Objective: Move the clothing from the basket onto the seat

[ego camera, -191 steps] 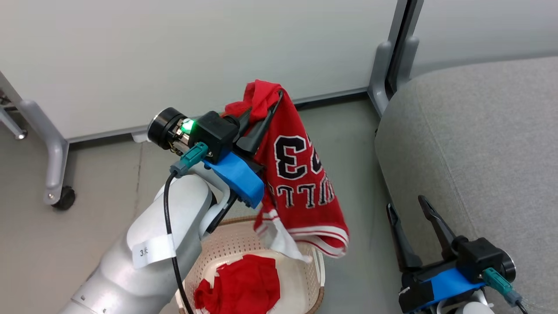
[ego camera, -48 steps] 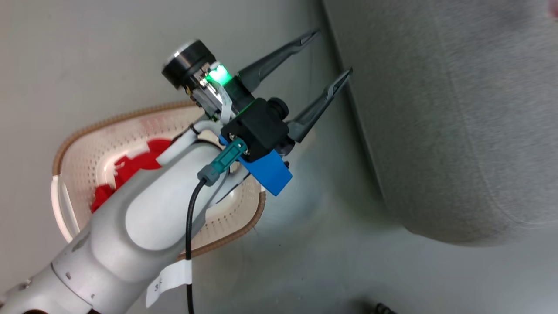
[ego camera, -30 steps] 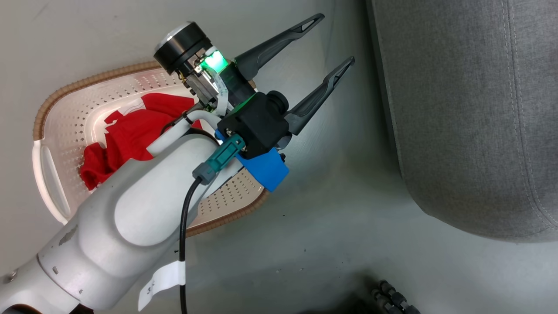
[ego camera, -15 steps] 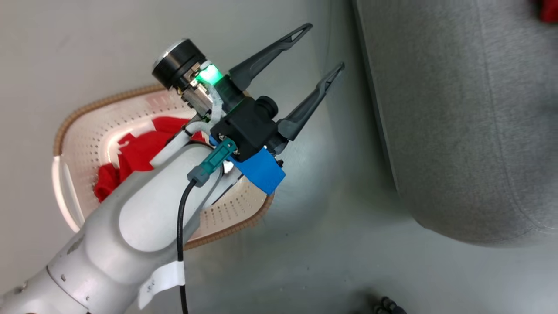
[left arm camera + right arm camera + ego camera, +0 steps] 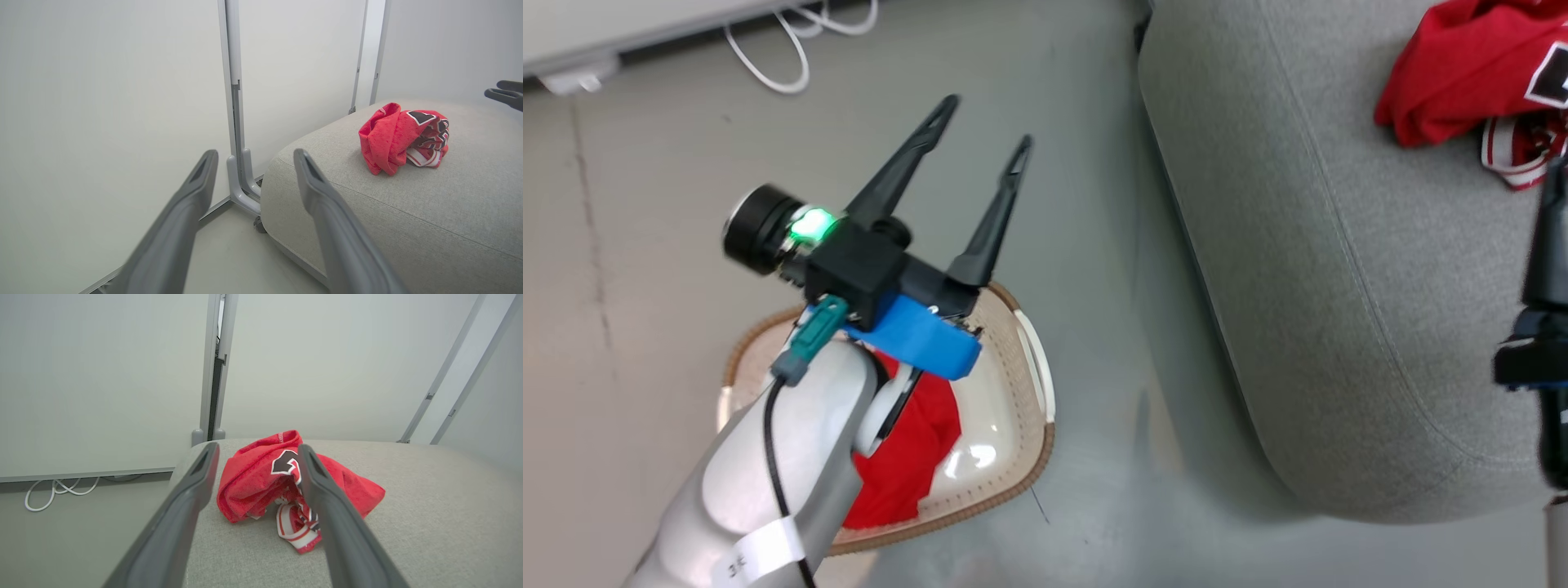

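Observation:
On the grey seat (image 5: 1339, 269) lies a crumpled red jersey (image 5: 1454, 73) with white trim and black numerals, lying free. The other piece of red clothing (image 5: 907, 457) sits in the cream basket (image 5: 1001, 384) on the floor left of the seat, partly hidden by my left forearm. My left gripper (image 5: 986, 122) hangs open and empty above the basket's far end. From the left wrist, the left gripper (image 5: 253, 159) points past the seat's corner (image 5: 408, 212), the jersey (image 5: 392, 139) off to its right. My right gripper (image 5: 255, 457) is open just short of the jersey (image 5: 261, 477).
White cables (image 5: 784, 49) lie on the grey floor by the wall. A partition's grey post and foot (image 5: 241, 179) stand behind the seat's corner. The right arm's dark wrist (image 5: 1539, 327) shows blurred at the right edge, over the seat.
The head camera has swung, bringing the jersey on the seat into view. Seconds ago the left gripper held that jersey above the basket; now it is open and empty.

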Controlling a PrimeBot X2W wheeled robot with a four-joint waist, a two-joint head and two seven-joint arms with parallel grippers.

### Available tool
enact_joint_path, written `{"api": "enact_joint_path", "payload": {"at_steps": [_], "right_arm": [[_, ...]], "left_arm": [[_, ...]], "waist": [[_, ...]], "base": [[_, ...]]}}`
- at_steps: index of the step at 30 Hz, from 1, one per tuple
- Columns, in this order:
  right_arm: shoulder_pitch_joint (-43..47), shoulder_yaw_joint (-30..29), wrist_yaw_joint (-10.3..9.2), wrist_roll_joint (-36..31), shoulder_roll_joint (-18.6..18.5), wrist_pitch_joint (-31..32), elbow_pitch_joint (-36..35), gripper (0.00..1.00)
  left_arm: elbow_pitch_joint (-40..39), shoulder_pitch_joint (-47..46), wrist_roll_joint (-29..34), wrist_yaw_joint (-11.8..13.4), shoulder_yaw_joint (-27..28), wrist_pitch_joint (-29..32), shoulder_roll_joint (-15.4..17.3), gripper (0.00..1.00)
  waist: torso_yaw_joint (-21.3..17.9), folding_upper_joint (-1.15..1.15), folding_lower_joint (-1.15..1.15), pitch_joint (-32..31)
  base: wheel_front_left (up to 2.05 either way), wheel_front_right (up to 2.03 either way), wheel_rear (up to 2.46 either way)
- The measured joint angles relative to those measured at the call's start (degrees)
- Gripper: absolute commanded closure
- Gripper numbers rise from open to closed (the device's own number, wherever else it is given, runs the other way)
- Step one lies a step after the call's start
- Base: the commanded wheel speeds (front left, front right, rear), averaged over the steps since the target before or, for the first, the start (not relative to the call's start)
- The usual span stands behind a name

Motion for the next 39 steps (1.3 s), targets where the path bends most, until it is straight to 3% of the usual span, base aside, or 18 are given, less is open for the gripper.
{"api": "enact_joint_path", "payload": {"at_steps": [10, 19, 29, 39], "right_arm": [[5.24, 11.67, 0.00, 0.91, 3.72, 0.00, -8.47, 0.00], [8.22, 15.46, 0.00, 1.49, 5.63, -0.01, -7.34, 0.00], [11.95, 15.10, 0.00, 1.40, 8.06, -0.01, -3.71, 0.00], [15.11, 14.82, 0.00, 1.52, 9.17, 0.00, -1.34, 0.00]], "left_arm": [[-1.43, 12.02, 2.35, 0.46, 15.08, 0.00, -2.15, 0.00], [-2.00, 21.02, 5.31, -1.08, 24.77, -0.01, -4.91, 0.00], [-1.30, 26.85, 8.21, -3.25, 30.56, -0.01, -8.24, 0.00], [0.21, 30.16, 9.68, -4.37, 33.32, 0.00, -10.28, 0.00]], "waist": [[4.98, 0.00, 0.00, -9.90], [8.85, 0.00, 0.00, -16.67], [12.58, 0.00, 0.00, -20.15], [13.63, 0.00, 0.00, -22.01]], "base": [[0.00, 0.00, 0.00], [0.00, 0.00, 0.00], [0.00, 0.00, 0.00], [0.00, 0.00, 0.00]]}}
